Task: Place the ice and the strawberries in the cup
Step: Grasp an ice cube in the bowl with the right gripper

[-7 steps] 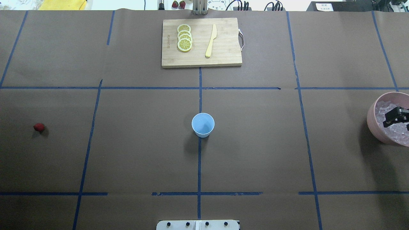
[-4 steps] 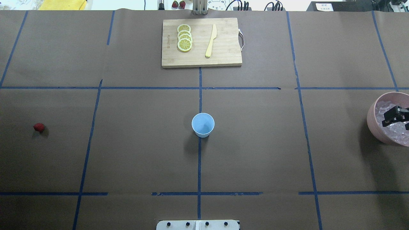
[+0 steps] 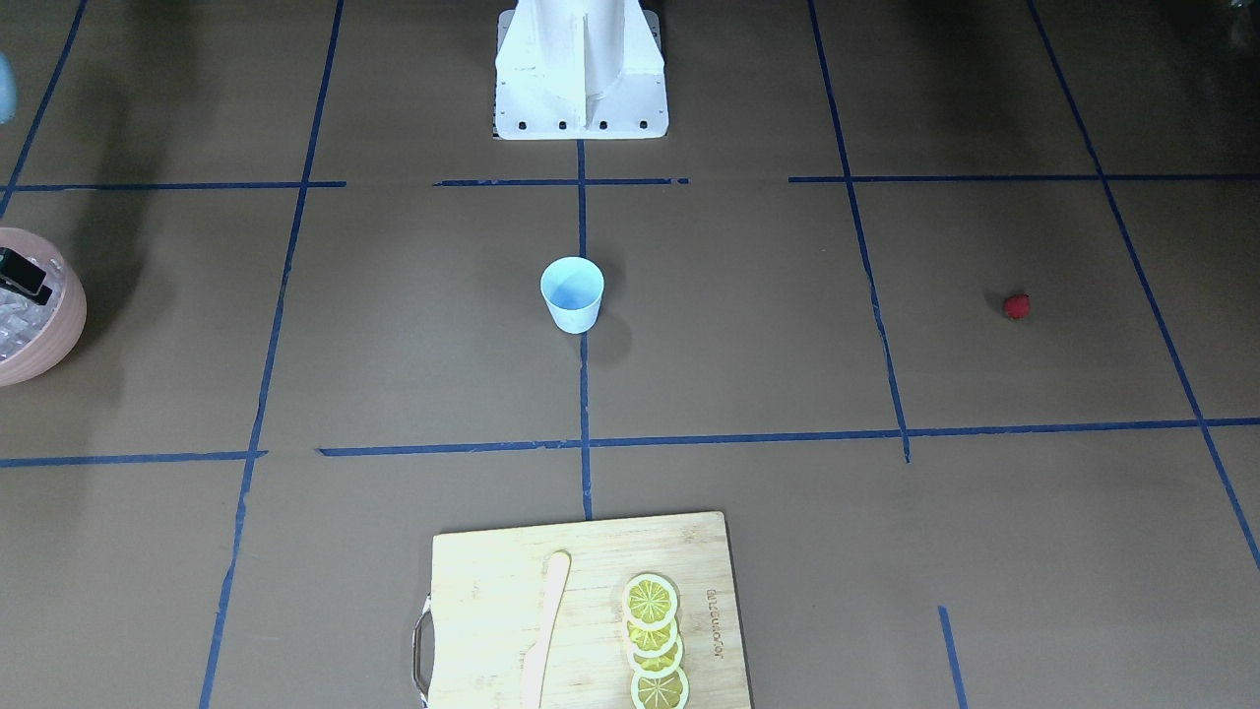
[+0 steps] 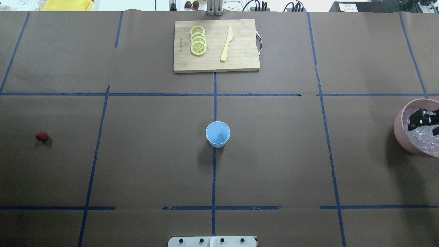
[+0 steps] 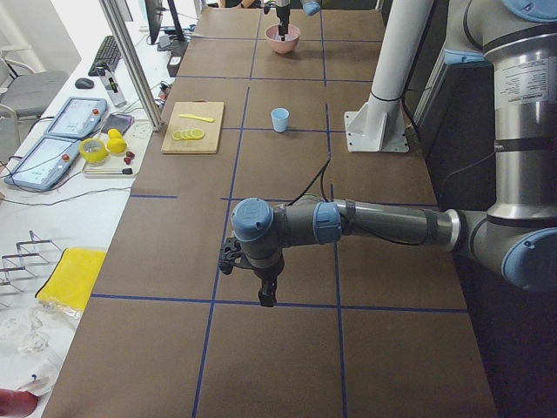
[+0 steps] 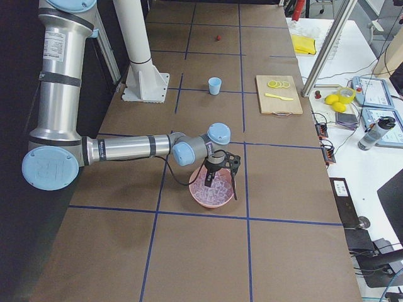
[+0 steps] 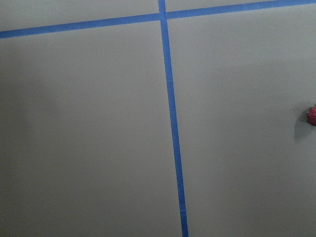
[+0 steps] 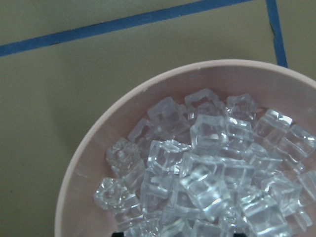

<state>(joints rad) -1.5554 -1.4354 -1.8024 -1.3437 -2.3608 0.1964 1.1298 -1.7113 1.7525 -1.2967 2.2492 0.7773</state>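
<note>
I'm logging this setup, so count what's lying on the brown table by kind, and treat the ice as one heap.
Light blue cup: 1
Strawberry: 1
Heap of ice: 1
Pink bowl: 1
Wooden cutting board: 1
Yellow knife: 1
Lemon slices: 4
Total: 10

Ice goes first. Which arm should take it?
Right. Its gripper hangs open over the pink bowl of ice. The left gripper is at the opposite end, near the strawberry. The cup is empty.
</note>
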